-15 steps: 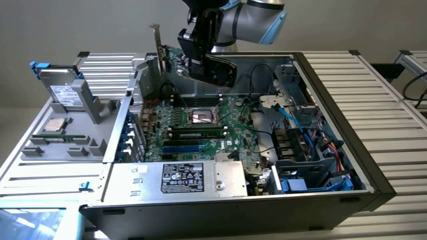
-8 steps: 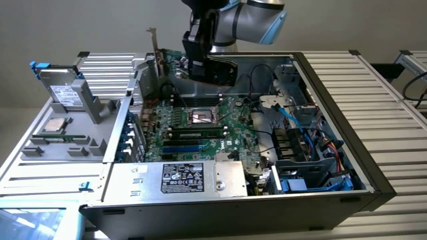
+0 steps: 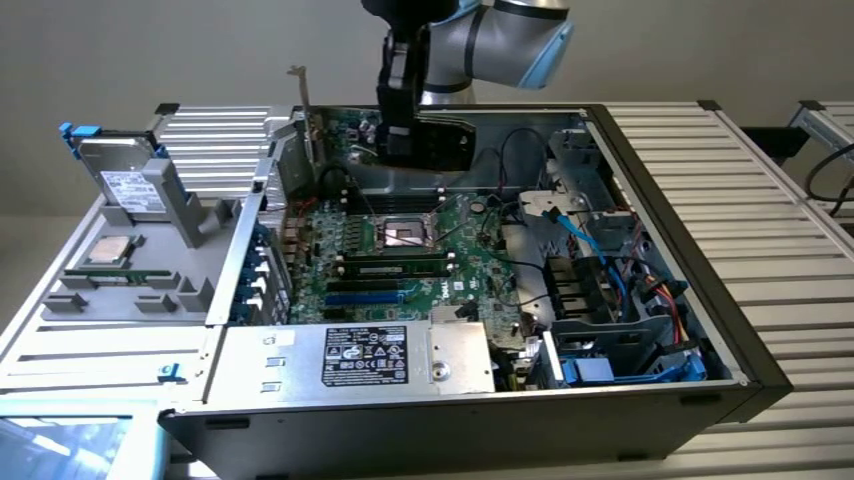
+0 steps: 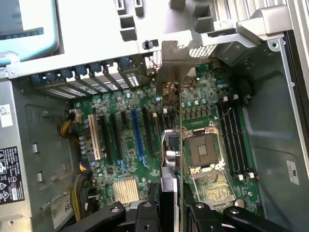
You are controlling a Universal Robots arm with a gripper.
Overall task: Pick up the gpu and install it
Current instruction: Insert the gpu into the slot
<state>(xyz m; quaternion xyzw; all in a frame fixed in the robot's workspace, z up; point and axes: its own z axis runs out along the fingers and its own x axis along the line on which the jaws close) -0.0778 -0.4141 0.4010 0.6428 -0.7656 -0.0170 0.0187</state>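
Pinching gpu (image 4: 170, 150) edge-on between gripper (image 4: 171, 212) fingers. Held upright above motherboard (image 4: 120, 145), not yet in any slot, silver bracket (image 4: 175, 60) farthest out. From exterior view, at twelve o'clock of CPU socket (image 3: 400, 235). Pickup done; seating in slot left.
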